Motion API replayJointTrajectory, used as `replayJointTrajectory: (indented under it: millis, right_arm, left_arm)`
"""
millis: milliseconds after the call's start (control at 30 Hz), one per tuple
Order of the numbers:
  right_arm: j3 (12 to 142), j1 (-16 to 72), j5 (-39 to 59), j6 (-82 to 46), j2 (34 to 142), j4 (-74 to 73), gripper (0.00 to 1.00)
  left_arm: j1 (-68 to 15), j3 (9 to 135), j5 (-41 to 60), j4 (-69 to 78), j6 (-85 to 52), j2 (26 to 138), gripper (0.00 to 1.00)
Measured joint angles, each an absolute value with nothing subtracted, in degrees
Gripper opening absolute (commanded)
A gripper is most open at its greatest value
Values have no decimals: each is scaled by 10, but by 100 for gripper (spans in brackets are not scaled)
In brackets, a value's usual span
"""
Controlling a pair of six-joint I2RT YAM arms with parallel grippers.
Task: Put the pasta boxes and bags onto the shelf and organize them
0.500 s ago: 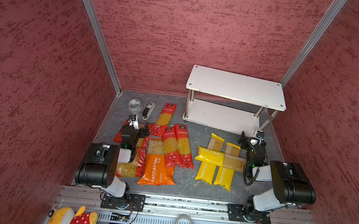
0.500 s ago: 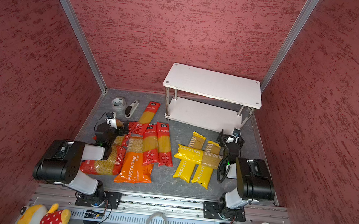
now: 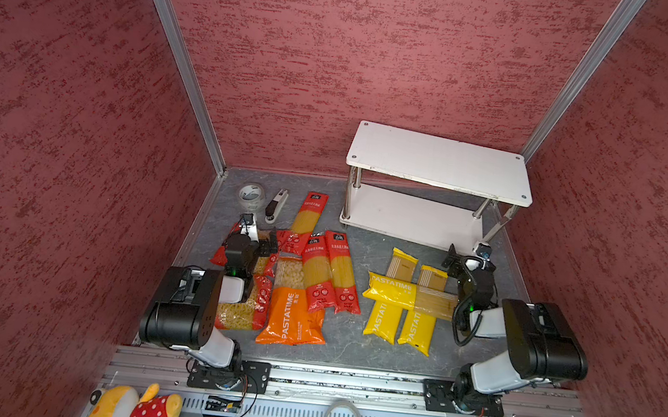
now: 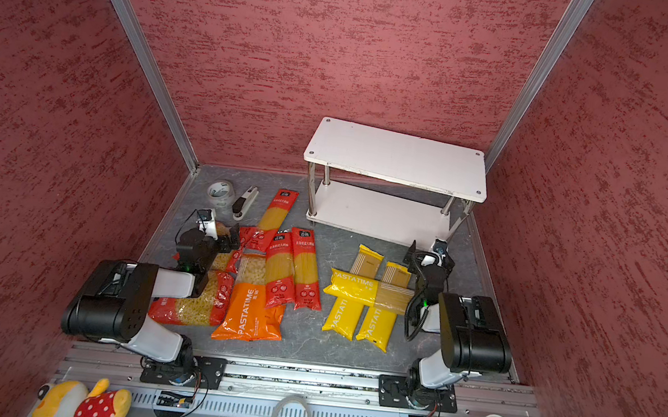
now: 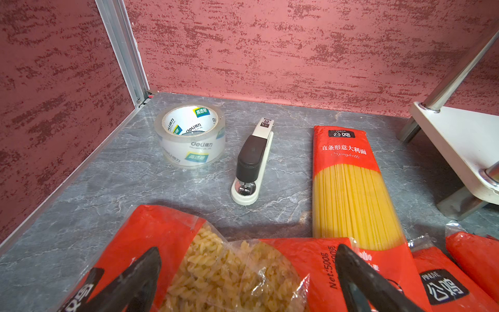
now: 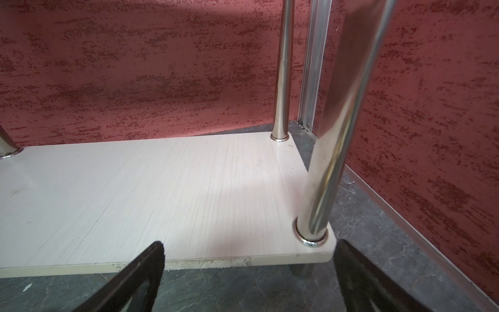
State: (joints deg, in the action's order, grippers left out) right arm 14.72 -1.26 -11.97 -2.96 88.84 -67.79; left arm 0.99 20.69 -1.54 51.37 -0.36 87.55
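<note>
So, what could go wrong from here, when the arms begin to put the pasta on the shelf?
1. The crosswise yellow pack lies on two other yellow packs; lifting a lower one may drag it.
2. The open right gripper sits near the shelf post and might bump it.

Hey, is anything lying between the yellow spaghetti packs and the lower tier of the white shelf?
Nothing visible. Only bare grey tabletop separates the three long yellow PASTATIME spaghetti packs from the white two-tier shelf, and its lower board holds nothing.
</note>
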Motion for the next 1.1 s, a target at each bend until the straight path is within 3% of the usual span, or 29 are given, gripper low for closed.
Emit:
replayJointTrajectory:
  millis: [1100]
  right_arm:
    - [147, -13, -133, -32, 888, -678, 99]
  left_arm:
    - [10, 207, -15, 514, -4, 875, 100]
